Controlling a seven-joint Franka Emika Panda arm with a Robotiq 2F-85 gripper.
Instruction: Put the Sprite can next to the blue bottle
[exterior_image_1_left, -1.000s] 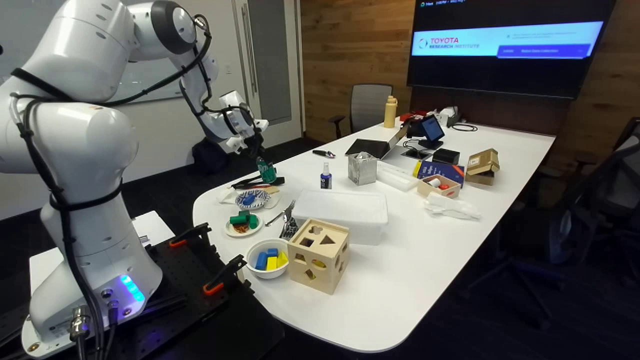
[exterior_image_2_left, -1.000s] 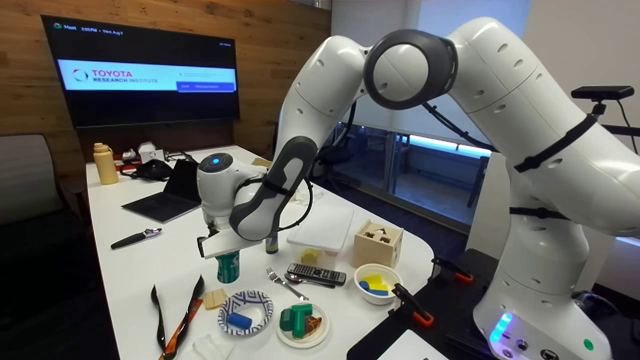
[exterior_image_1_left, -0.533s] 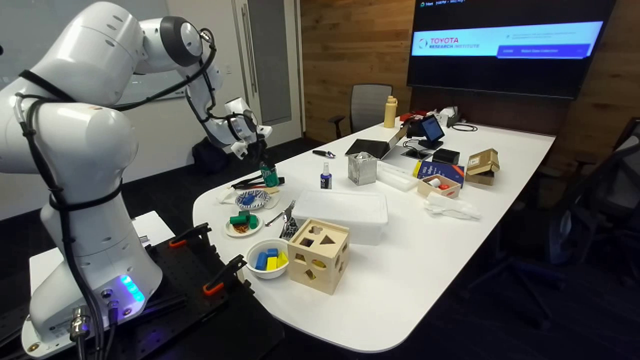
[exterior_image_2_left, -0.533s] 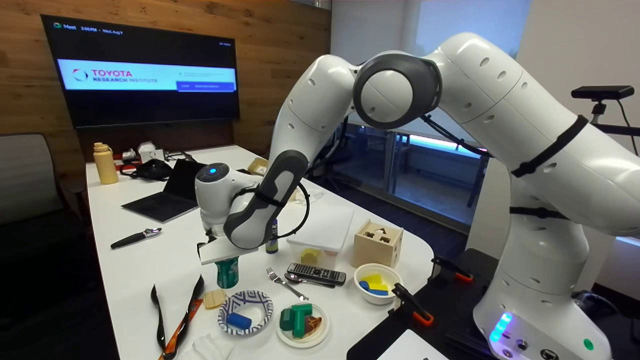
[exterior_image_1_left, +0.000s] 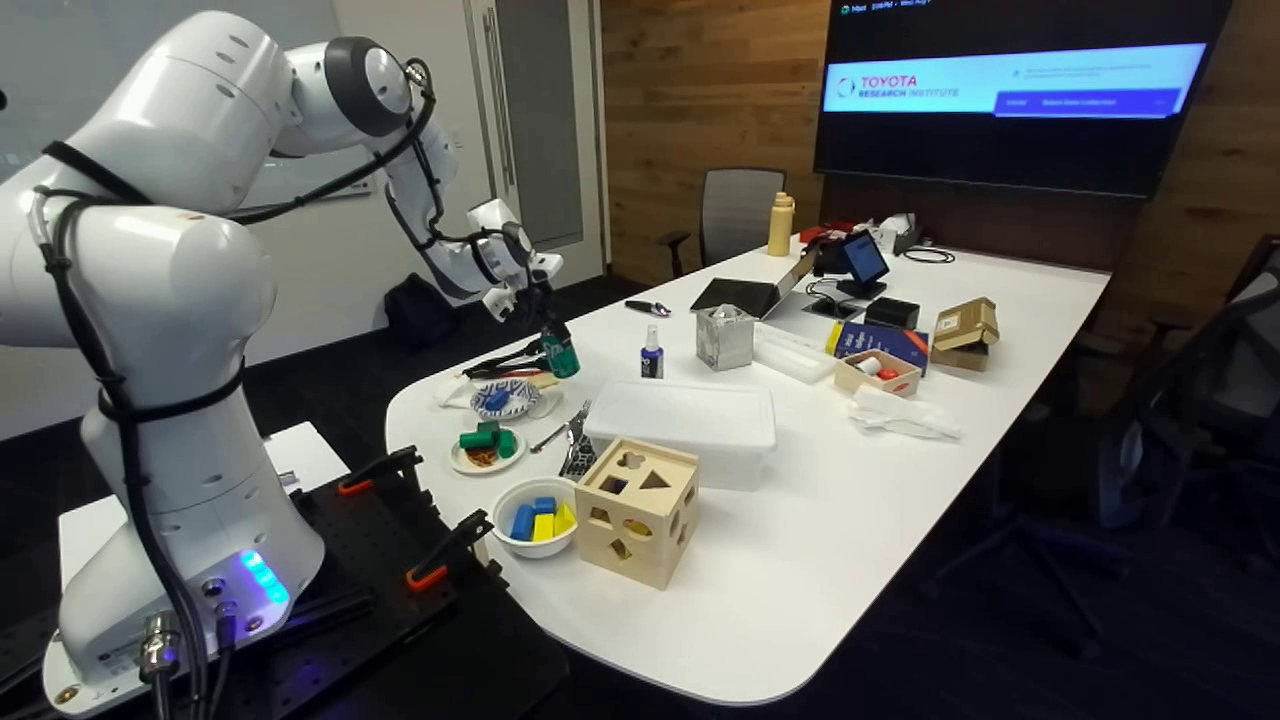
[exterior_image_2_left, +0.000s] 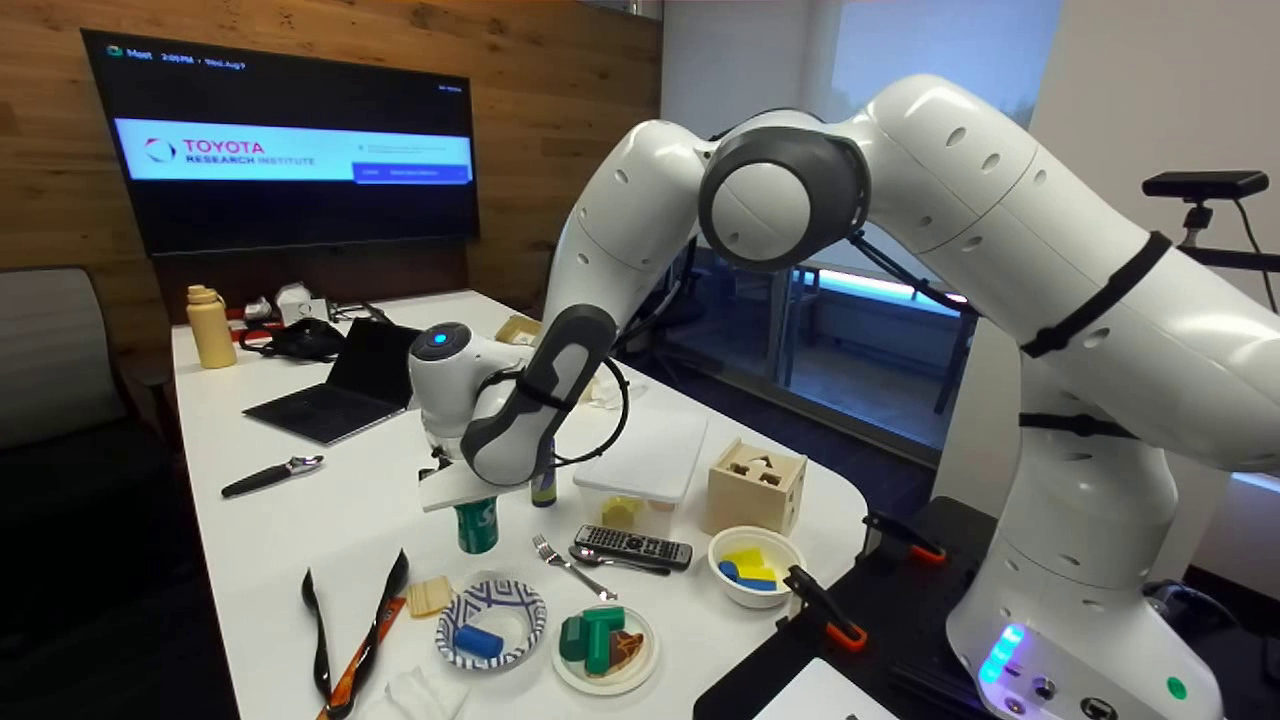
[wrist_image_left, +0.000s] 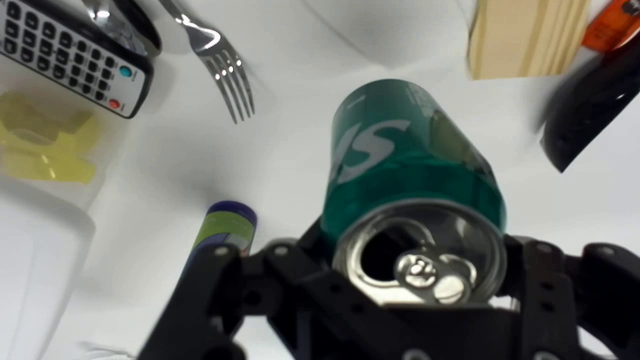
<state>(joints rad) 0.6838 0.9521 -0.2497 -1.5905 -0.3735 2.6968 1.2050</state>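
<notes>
The green Sprite can (exterior_image_1_left: 561, 355) is held in my gripper (exterior_image_1_left: 546, 318), tilted slightly. It shows in both exterior views, also here (exterior_image_2_left: 477, 527). In the wrist view my gripper (wrist_image_left: 417, 245) has a finger on each side of the can (wrist_image_left: 390, 145) near its opened top. I cannot tell whether the can's base touches the table. The blue bottle (exterior_image_1_left: 652, 358) stands upright on the table, a short gap from the can. It is partly hidden behind the arm in an exterior view (exterior_image_2_left: 544, 488) and partly behind the gripper in the wrist view (wrist_image_left: 225, 227).
A white lidded box (exterior_image_1_left: 685, 425) stands near the bottle. A fork (exterior_image_2_left: 575, 568), a remote (exterior_image_2_left: 633, 547), a patterned bowl (exterior_image_2_left: 491, 590) and black tongs (exterior_image_2_left: 385, 610) lie around the can. A foil-like cube (exterior_image_1_left: 725, 337) stands beyond the bottle.
My gripper has moved with the can across the table toward the blue bottle, dipping a little at first. The bottle and the other objects have not moved.
</notes>
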